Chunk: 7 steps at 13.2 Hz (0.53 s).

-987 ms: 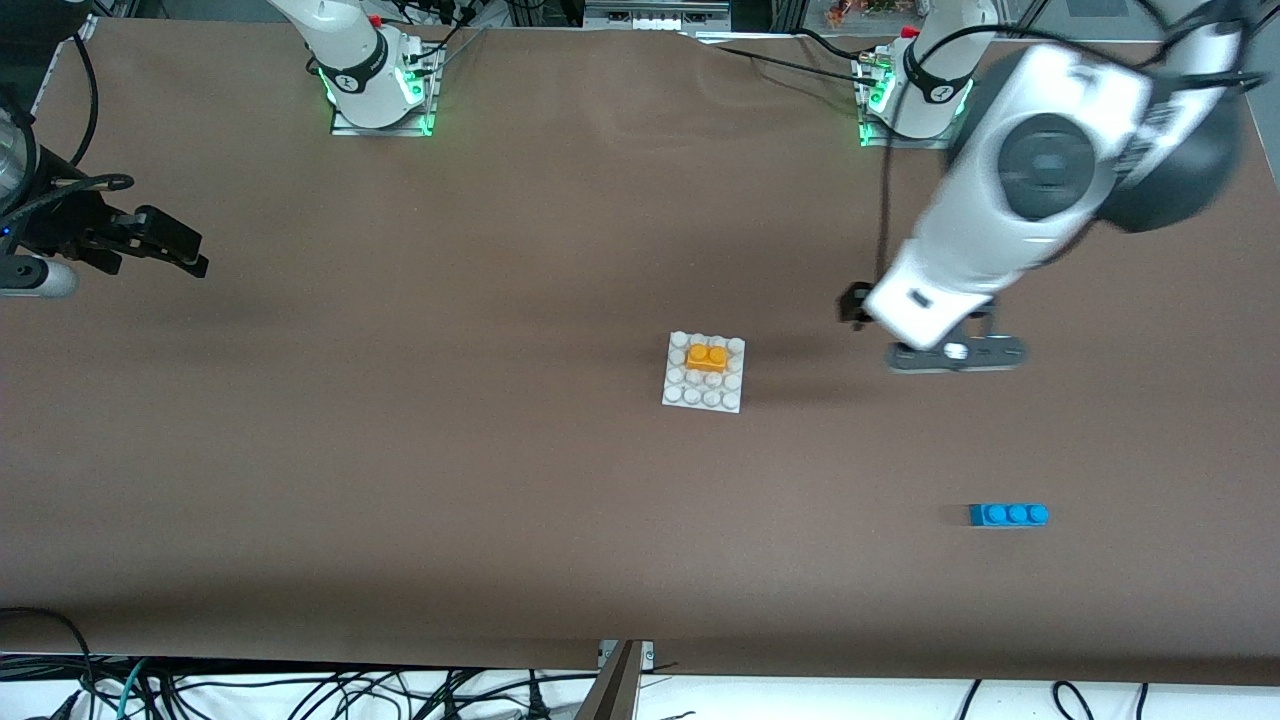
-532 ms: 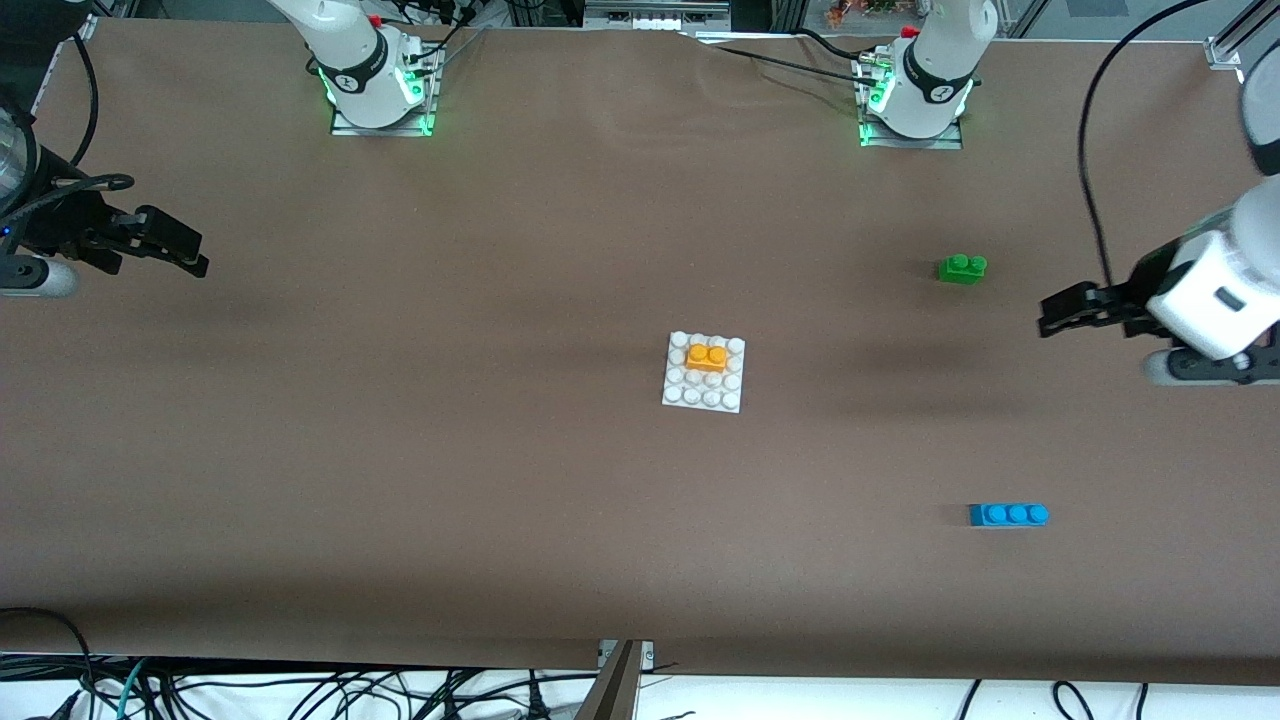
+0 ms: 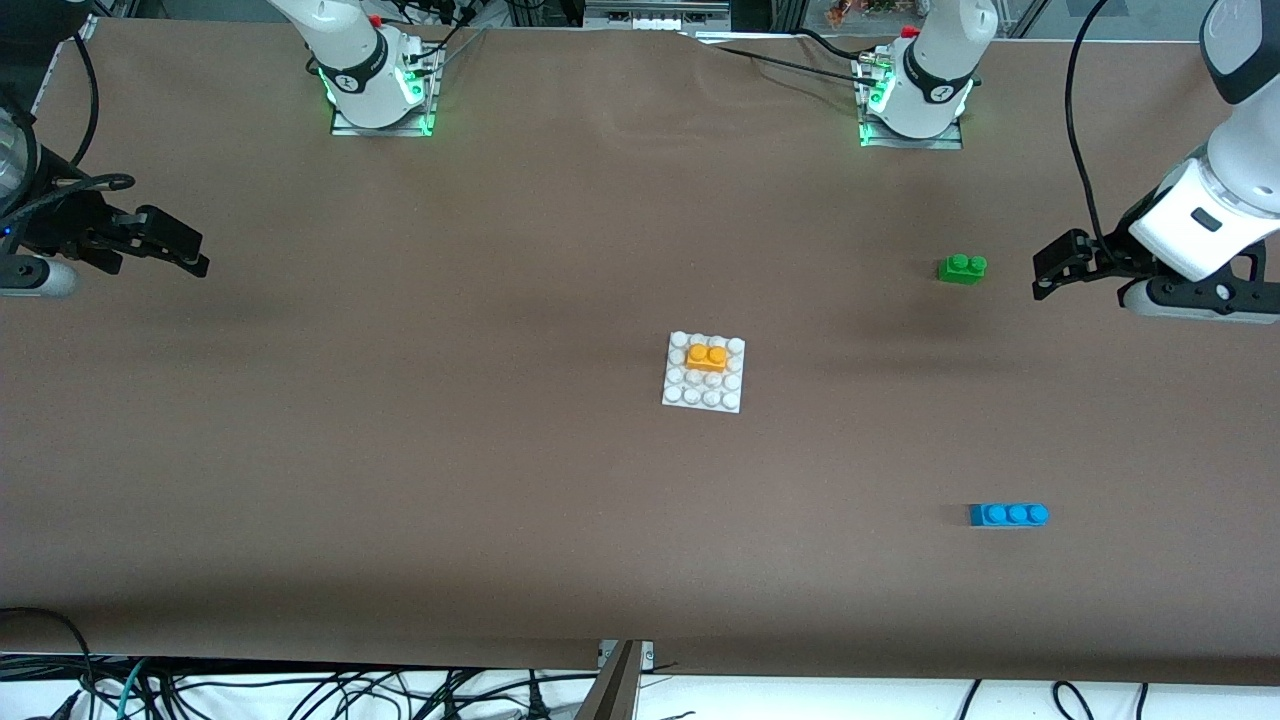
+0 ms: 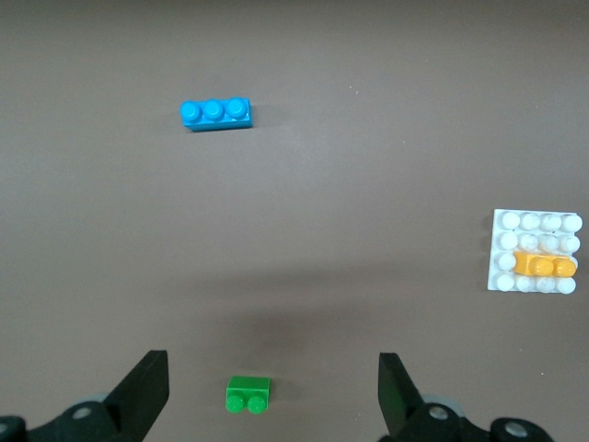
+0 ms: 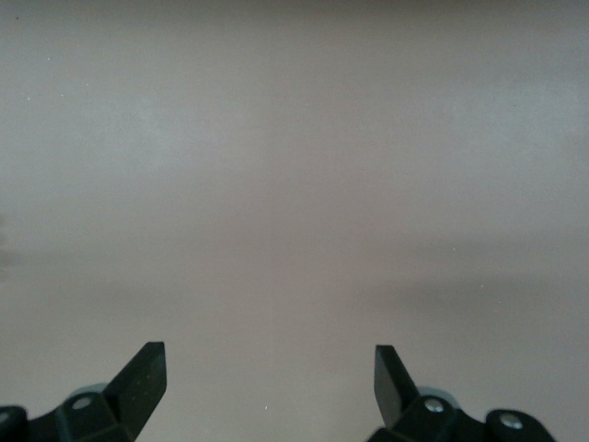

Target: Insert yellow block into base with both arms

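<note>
Your yellow block point(image 3: 706, 357) sits pressed on the base point(image 3: 703, 398). Left claw point(image 3: 1050, 272) wide, empty, over the worktop point(image 3: 500, 480) beside the green brick point(image 3: 962, 268); right claw point(image 3: 185, 250) wide, empty.

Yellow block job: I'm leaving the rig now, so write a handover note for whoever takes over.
Left end effector: open, empty, up at the left arm's end of the table, beside the green brick.
Right end effector: open, empty, waiting at the right arm's end.
Yellow block: seated on the base at mid-table.
Blue brick: loose, nearer the front camera.
Done: insertion looks complete.
Left: nothing evident; perhaps confirm seating.
</note>
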{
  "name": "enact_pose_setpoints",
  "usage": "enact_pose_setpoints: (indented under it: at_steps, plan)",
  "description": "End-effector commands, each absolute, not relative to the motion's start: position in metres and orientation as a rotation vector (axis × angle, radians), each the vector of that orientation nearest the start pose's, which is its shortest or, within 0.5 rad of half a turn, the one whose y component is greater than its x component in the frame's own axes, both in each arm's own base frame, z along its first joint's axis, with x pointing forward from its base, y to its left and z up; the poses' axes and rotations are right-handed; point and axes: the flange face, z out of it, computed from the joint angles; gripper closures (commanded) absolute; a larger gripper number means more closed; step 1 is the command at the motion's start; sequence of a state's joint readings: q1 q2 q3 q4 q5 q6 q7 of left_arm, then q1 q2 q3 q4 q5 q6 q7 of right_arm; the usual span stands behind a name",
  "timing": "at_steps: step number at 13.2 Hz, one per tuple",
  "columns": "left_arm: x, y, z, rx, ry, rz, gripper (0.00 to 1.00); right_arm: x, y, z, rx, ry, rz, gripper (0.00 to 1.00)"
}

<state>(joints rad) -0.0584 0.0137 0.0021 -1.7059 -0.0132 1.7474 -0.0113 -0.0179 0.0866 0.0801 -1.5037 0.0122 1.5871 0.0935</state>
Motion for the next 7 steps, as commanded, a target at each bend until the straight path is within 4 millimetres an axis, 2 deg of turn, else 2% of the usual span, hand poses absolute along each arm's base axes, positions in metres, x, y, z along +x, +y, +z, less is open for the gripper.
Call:
enact_pose_setpoints:
  at_steps: [1, 7]
  plan:
    - [0.5591, -0.0303, 0.5688, -3.162, 0.099, -0.012, 0.00, 0.5800, 0.0368, 0.6149, -3.118, 0.056, 0.002, 0.00]
    - [0.5581, -0.0294, 0.5700, -3.161, 0.097, 0.008, 0.00, 0.5791, 0.0376, 0.6155, -3.119, 0.056, 0.005, 0.00]
